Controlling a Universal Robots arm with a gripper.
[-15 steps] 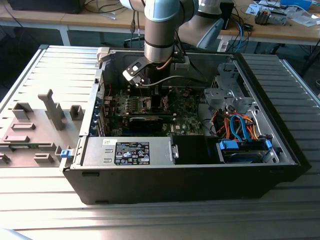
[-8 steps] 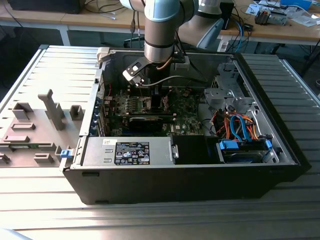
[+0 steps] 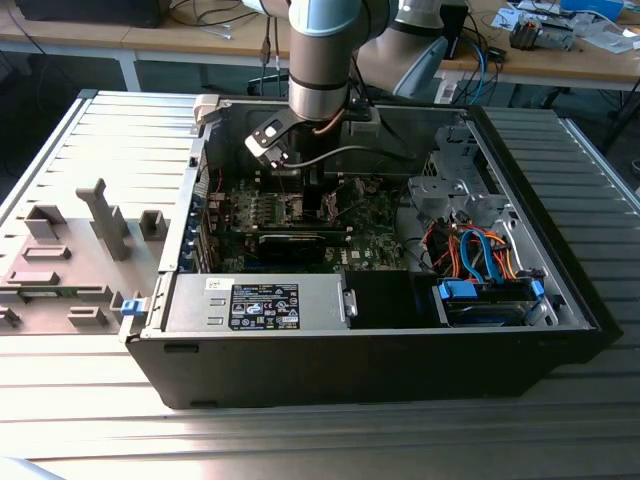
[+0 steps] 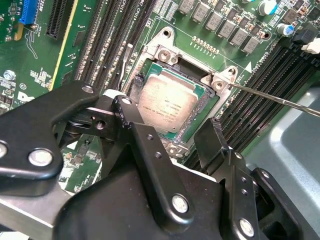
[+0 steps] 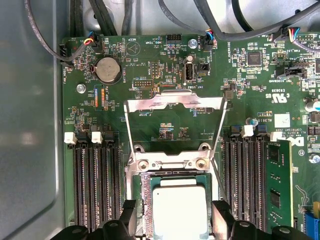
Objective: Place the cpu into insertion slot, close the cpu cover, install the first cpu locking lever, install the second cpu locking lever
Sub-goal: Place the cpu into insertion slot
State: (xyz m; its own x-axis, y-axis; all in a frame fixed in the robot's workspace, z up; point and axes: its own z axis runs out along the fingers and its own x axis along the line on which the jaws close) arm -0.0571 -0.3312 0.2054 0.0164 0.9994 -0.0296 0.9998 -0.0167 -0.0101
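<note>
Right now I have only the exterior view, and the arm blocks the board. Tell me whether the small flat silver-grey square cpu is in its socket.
Observer: Yes. In the first wrist view the cpu sits in the dark, metal-edged insertion slot.
Operator: Report the cover.
Observer: The thin silvery cpu cover stands open, hinged back off the chip.
Operator: Now give me the gripper.
Observer: The gripper is open. Both wrist views show one black finger on each side of the cpu.
</note>
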